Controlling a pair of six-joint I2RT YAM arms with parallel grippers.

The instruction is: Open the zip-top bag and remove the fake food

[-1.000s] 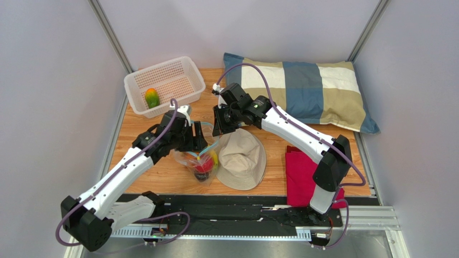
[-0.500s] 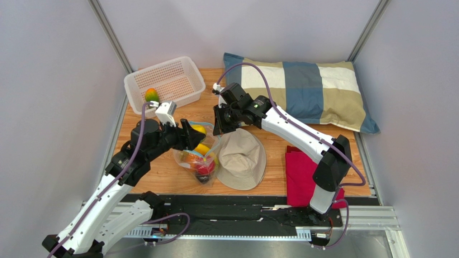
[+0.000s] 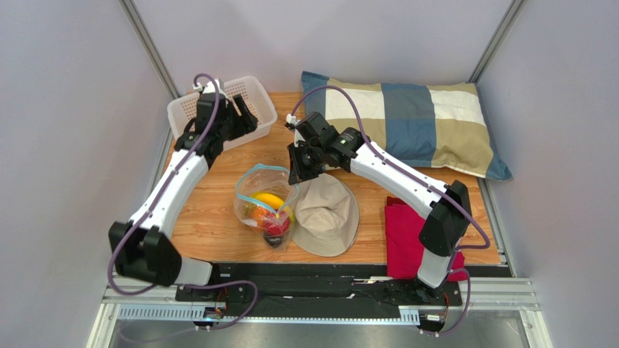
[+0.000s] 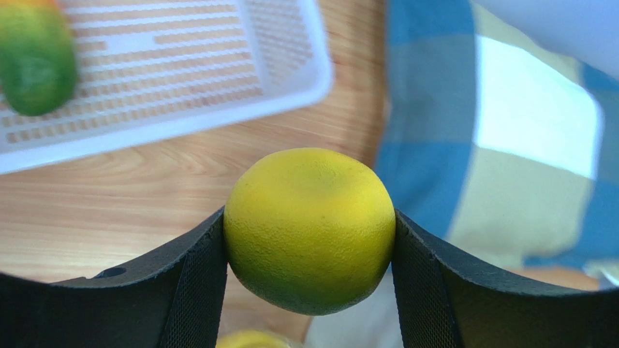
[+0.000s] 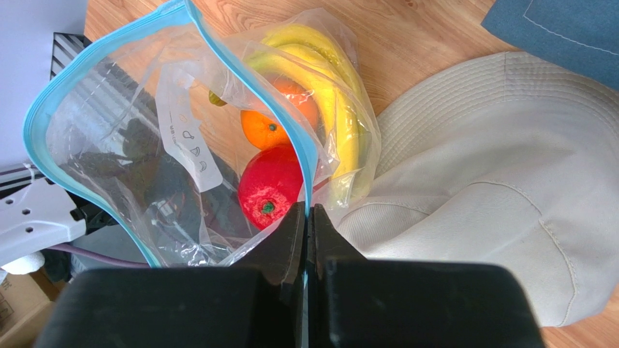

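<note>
The zip-top bag (image 3: 265, 201) lies on the wooden table with its blue-edged mouth held open. My right gripper (image 3: 296, 171) is shut on the bag's blue zip strip (image 5: 240, 87) in the right wrist view, where the gripper (image 5: 306, 212) pinches the rim. Inside the bag are yellow bananas (image 5: 330, 80), an orange (image 5: 276, 119) and a red apple (image 5: 269, 190). My left gripper (image 3: 243, 120) hangs over the white basket's near right corner and is shut on a yellow-green round fruit (image 4: 309, 229). A green-orange mango (image 4: 33, 61) lies in the basket.
The white mesh basket (image 3: 260, 99) stands at the back left. A beige hat (image 3: 328, 215) lies right of the bag. A checked pillow (image 3: 414, 123) fills the back right. A red cloth (image 3: 403, 235) lies at the front right.
My left gripper has come up out of the bag with the yellow-green fruit and swung back and left to the basket. The right gripper has stayed shut on the bag's rim.
</note>
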